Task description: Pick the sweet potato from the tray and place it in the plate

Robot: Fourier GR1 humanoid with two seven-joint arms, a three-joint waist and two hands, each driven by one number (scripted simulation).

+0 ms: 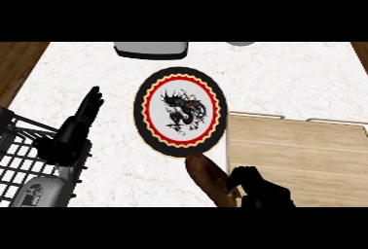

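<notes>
- Head view: the carry step is in hand. The sweet potato (206, 179) is already off the wooden tray (302, 160) and is held over the white marbled counter (287, 78), just left of the tray's left edge.
- The right hand (262, 190) comes in from the lower edge with its fingers curled round the potato's right side, pinching it against the palm. The lower end of the potato is cut off by the edge of the view.
- The potato's upper tip just overlaps the near rim of the plate (152, 133). Most of its length hangs short of the plate, so I judge the placing not yet done.
- Next move, as I see it: carry forward and a little left until the whole potato sits over the plate's painted middle, lower it, then uncurl the fingers.
- The sweet potato looks long and blunt-ended, with dark reddish-brown skin – it will likely roll once let go.
- The left hand (78, 127) rests at the left over a black wire rack (22, 165), fingers straight and pressed together, holding nothing.
</notes>
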